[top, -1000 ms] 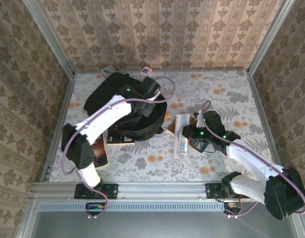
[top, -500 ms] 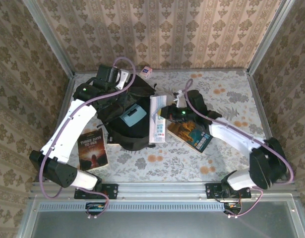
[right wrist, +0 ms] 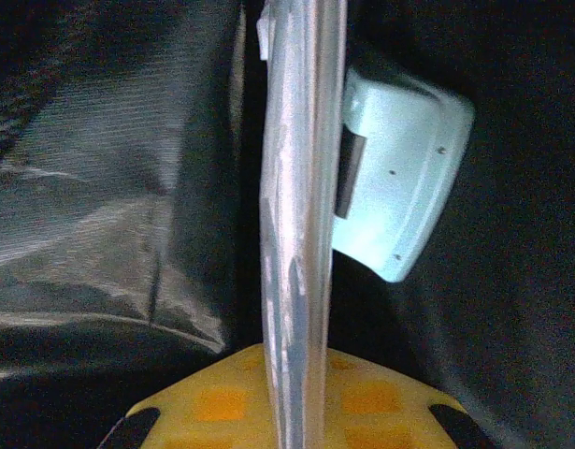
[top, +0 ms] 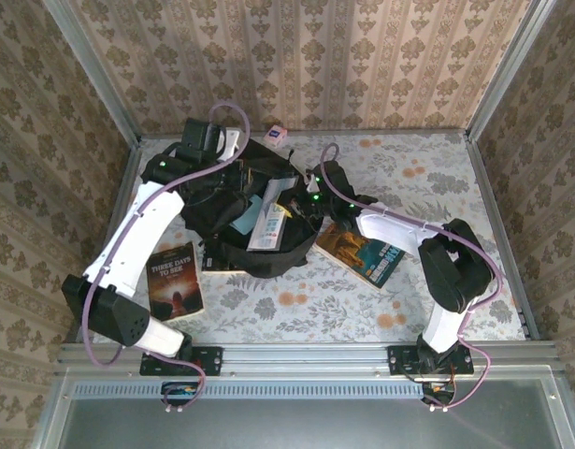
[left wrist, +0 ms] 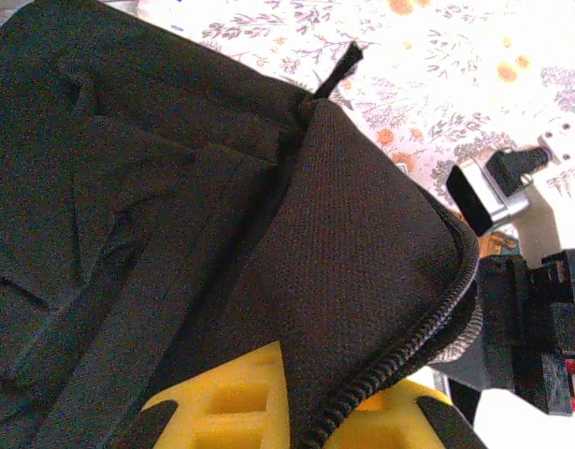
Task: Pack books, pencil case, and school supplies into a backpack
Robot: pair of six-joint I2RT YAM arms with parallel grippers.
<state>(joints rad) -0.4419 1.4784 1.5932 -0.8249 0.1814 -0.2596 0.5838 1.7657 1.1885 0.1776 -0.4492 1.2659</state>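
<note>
In from mid tabletop (top: pixel 413 178), nearly packed: clear packet (right wrist: pixel 301 187) nipped by right gripper (right wrist: pixel 296 412) inside backpack (top: pixel 259 257); left gripper (left wrist: pixel 296 421) pinching flap (left wrist: pixel 362 234) open.

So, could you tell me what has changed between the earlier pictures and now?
The right fingers, shut on the flat white item, carried it left and tipped it into the backpack. The left arm swung off the bag's top to its far rim, where the left fingers pinch the flap. The dark book and brown-and-teal book stayed put.
</note>
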